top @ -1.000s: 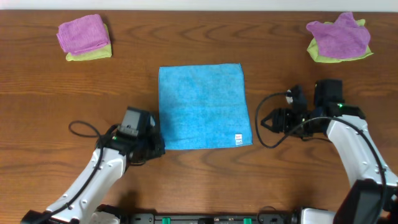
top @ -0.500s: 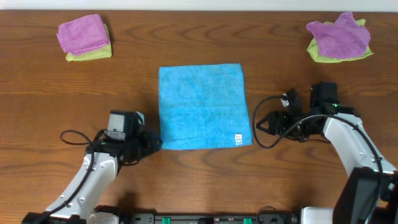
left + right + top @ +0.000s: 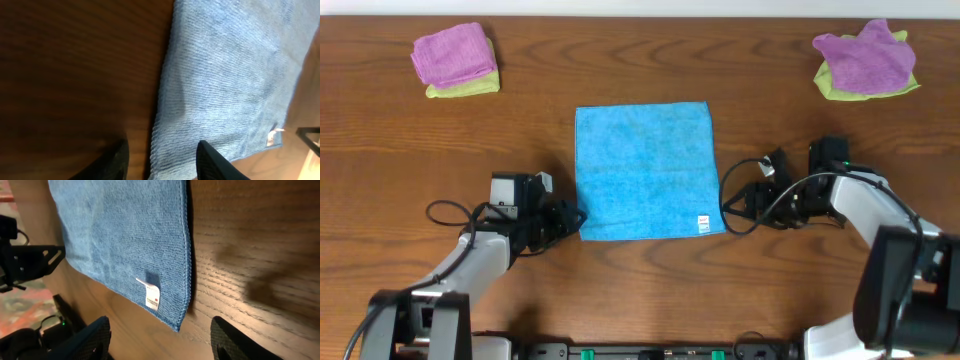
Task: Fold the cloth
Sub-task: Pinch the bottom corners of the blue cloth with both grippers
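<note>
- The cloth (image 3: 645, 170) lies flat and fully spread on the wooden table (image 3: 400, 150), between the two grippers. It is not yet folded.
- It is close to square, so it has no long axis. Its edges run parallel to the table's edges, and the near edge is the one both grippers stand at.
- The left gripper (image 3: 570, 217) sits low at the near left corner, with the cloth spreading inward and away from it. Its jaws are moderately apart. In the wrist view one finger is over bare wood and the other over the cloth, so they straddle the side hem without pinching it.
- The right gripper (image 3: 732, 205) sits just outside the near right corner. Its jaws are wide and hold nothing, and the corner lies just ahead of the gap between them.
- Both arms are about equally near, one to each corner. I judge the next move calls for both to pinch the corners and carry the near edge over to the far edge.
- The cloth is sky-blue microfibre with a fine ribbed pile, a stitched hem and a few soft ripples. It looks limp, so it will likely sag when lifted.
- A small white tag (image 3: 151, 294) is sewn in by the right gripper's corner.
- Far beyond each gripper, well apart from the cloth, a purple cloth (image 3: 453, 52) rests on a lime-green cloth (image 3: 465, 88), and a rumpled purple cloth (image 3: 865, 55) rests on another lime-green one (image 3: 840, 90).
</note>
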{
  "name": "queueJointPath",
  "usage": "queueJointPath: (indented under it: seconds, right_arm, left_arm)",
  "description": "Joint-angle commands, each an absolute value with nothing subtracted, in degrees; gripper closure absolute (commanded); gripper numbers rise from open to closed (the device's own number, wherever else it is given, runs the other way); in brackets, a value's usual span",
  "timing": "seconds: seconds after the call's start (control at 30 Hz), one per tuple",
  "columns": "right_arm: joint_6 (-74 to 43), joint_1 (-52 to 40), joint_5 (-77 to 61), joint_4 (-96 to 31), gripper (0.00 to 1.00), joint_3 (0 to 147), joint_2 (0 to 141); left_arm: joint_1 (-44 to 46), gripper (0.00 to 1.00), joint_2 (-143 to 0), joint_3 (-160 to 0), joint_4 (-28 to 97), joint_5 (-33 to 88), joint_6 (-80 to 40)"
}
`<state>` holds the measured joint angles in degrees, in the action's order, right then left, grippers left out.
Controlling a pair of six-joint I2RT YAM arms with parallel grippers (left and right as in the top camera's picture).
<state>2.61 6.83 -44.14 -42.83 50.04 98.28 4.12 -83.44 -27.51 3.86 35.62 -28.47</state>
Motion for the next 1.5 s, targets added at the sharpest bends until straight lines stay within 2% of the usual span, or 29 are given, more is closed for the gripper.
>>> queueJointPath:
  seconds: [0.0, 0.47, 0.63, 0.93, 1.47]
  right_arm:
    - [5.0, 6.5, -47.5, -43.1, 0.35, 49.7, 100.1]
    - [5.5, 7.4, -50.0, -38.0, 0.34, 45.2, 102.3]
    - [4.3, 7.4, -50.3, -35.5, 0.35, 45.0, 102.3]
    - [2.2, 7.4, -51.5, -30.7, 0.34, 41.4, 102.4]
    - [1.3, 7.4, -56.0, -27.0, 0.43, 41.1, 111.7]
  left_arm:
    - [3.8, 0.51, -85.3, -27.2, 4.0, 38.7, -27.9]
    - [3.8, 0.48, -86.1, -27.2, 3.4, 40.1, -28.3]
    - [3.8, 0.42, -86.1, -27.2, 3.4, 40.1, -28.3]
    - [3.8, 0.43, -86.1, -27.1, 5.2, 40.6, -28.4]
    - [3.8, 0.46, -86.1, -26.1, 7.7, 43.6, -28.9]
